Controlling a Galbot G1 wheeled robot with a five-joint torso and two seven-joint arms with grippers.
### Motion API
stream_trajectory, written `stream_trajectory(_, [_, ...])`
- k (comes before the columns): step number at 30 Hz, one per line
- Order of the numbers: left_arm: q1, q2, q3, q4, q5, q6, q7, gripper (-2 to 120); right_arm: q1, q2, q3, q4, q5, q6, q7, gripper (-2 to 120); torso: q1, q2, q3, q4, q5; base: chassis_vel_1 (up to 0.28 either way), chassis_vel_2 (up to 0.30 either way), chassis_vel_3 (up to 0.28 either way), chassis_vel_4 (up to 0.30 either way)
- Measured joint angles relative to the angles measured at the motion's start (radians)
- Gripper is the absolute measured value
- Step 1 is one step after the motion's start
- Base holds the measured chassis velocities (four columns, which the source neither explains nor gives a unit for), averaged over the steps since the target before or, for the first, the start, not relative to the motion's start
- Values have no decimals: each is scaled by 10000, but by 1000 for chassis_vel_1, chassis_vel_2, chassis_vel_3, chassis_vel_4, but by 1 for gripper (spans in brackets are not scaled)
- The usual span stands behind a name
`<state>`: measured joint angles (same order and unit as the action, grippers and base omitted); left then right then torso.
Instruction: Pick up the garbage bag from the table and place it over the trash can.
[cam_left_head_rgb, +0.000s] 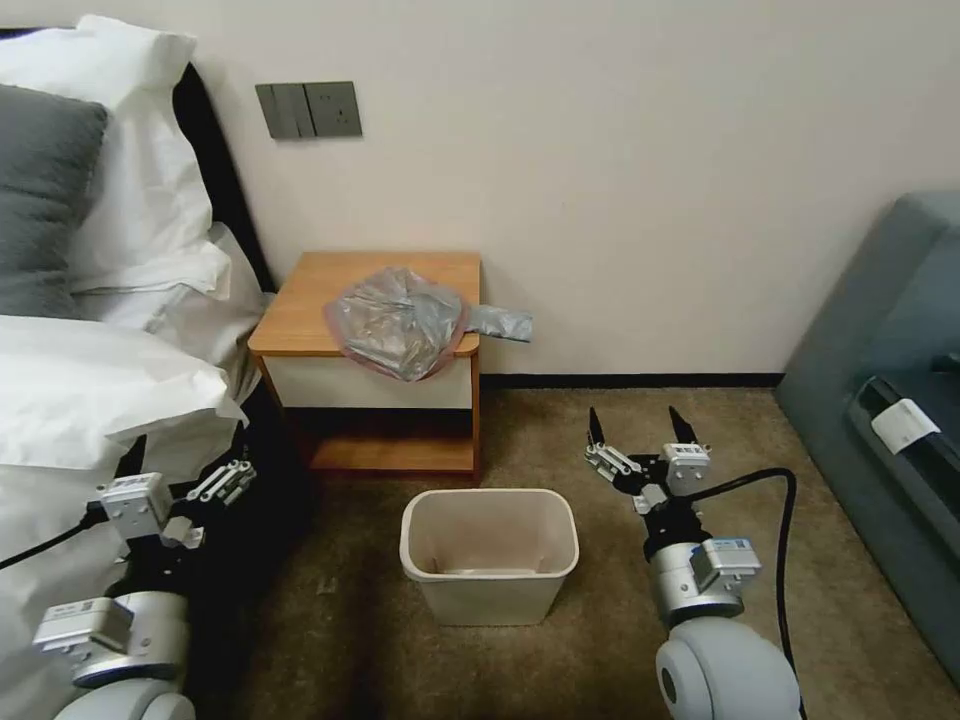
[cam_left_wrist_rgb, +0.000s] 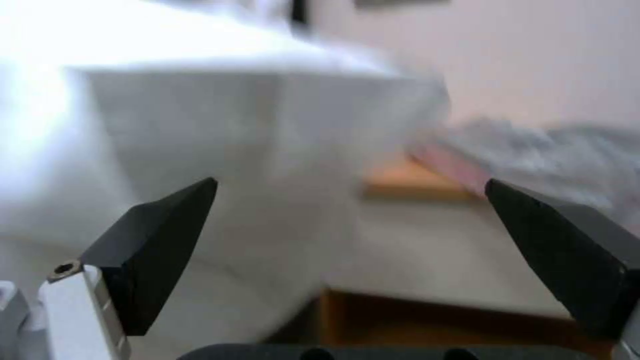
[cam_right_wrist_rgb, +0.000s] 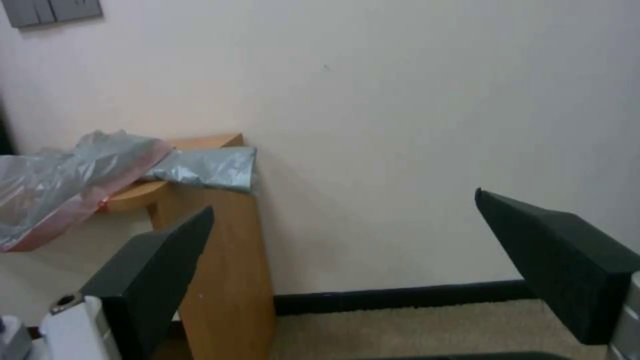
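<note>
My right pincer and left pincer, both released, are up in the air while the crinkly translucent grey garbage bag overhangs the orange-brown wooden table at twelve o'clock of the beige plastic trash can; a shallow pinch risks slippage.
</note>
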<state>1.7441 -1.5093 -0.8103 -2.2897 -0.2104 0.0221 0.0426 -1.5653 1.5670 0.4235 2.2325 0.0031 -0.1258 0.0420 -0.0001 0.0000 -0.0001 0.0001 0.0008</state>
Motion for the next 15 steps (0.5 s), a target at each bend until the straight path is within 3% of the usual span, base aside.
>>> stream_trajectory(1, [-3, 3, 288, 337, 144, -72, 214, 100, 24, -22, 9, -2, 25, -20, -10, 100, 1, -1, 1, -1, -20, 0, 0, 0, 0])
stream_trajectory(2, [-42, 29, 629, 755, 360, -234, 400, 100, 83, -63, 29, -9, 83, -47, -26, 100, 0, 0, 1, -2, -9, 0, 0, 0, 0])
stream_trajectory(4, [-64, 36, 823, 920, 443, -287, 440, 100, 114, -72, 21, -18, 135, -51, -49, 100, 0, 0, 0, -4, 5, 0, 0, 0, 0])
stream_trajectory(6, [-101, 38, 1065, 1126, 540, -372, 415, 100, 181, -101, 14, -44, 639, -60, -134, 100, 0, 0, 1, -2, -17, 0, 0, 0, 0])
stream_trajectory(7, [-117, 39, 1126, 1128, 557, -431, 344, 100, 224, -97, -31, -46, 1253, -135, -180, 100, 0, 0, 1, -2, -1, 0, 0, 0, 0])
stream_trajectory(11, [-128, 39, 1150, 917, 577, -451, 204, 100, 299, -48, -93, -46, 2062, -323, -206, 100, 0, 0, 1, -2, -5, 0, 0, 0, 0])
stream_trajectory(15, [-156, 63, 1055, 689, 572, -422, 154, 100, 382, -69, -86, -237, 1913, -339, -252, 100, 0, 0, 1, -1, -6, 0, 0, 0, 0])
